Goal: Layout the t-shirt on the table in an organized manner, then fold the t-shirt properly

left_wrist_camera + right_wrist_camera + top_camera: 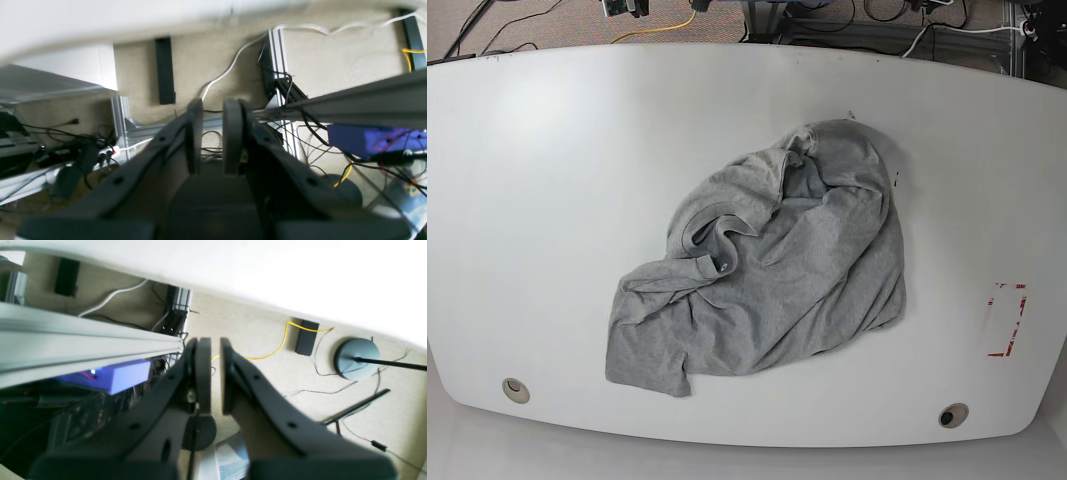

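Left gripper (213, 136): dark fingers fill the lower half of the left wrist view, slightly parted with a narrow gap, grasping nothing. Behind them: carpet, aluminium frame rails, cables and a blue box (367, 140) at centre right. No cloth in this view.

Right gripper (215, 373): same posture in the right wrist view, fingers a little apart and empty. A pale blurred band across the top of the frame appears to be the table edge, with carpet and a round grey stand base (357, 358) at right.

T-shirt (767, 270): heather-grey, lying in a crumpled heap at the middle of the base view, collar folded over near centre left, sleeves and hem not distinguishable. No lettering shows.

Table (547, 150): glossy white, two grommet holes along the lower edge, red tape rectangle (1007, 320) at lower right, well apart from the shirt.

Status: neither arm appears in the base view; layout not yet begun.

Risks, as judged: overlapping layers may lead a pinch to catch two plies, so spreading drags the heap instead of opening it; a grasp on mid-body fabric instead of shoulders or hem would leave twists; pulling toward an edge could slide the shirt off the slick top.
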{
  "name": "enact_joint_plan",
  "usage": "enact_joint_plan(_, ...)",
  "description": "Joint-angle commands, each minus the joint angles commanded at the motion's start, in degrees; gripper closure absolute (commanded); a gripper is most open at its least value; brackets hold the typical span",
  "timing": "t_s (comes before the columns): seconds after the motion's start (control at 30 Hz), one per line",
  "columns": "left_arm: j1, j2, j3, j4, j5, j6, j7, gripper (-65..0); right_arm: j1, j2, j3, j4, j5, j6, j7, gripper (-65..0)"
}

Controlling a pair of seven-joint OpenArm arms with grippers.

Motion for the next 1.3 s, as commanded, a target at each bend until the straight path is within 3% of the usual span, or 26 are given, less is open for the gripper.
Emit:
enact_joint_plan(0.77, -16.2, 0.0, 0.2, 0.1, 0.4, 0.0, 0.2, -9.4, 20.5, -0.4, -0.4, 0.1, 0.1, 0.26, 0.2, -3.6)
enact_joint_plan(1.03, -23.8, 0.3, 0.3, 0.1, 0.1, 0.0, 8.7, -9.6, 29.9, -0.1, -8.6, 0.1, 0.0, 0.18, -1.0, -4.3)
enact_joint_plan(1.1, -25.6, 0.4, 0.3, 0.2, 0.1, 0.0, 10.4, -9.6, 32.0, -0.3, -10.7, 0.1, 0.0, 0.18, -4.0, -7.3)
enact_joint_plan(1.3, -28.9, 0.4, 0.3, 1.6, 0.0, 0.0, 14.2, -11.3, 38.3, -0.4, -16.5, 0.1, 0.0, -0.26, -8.9, -26.6)
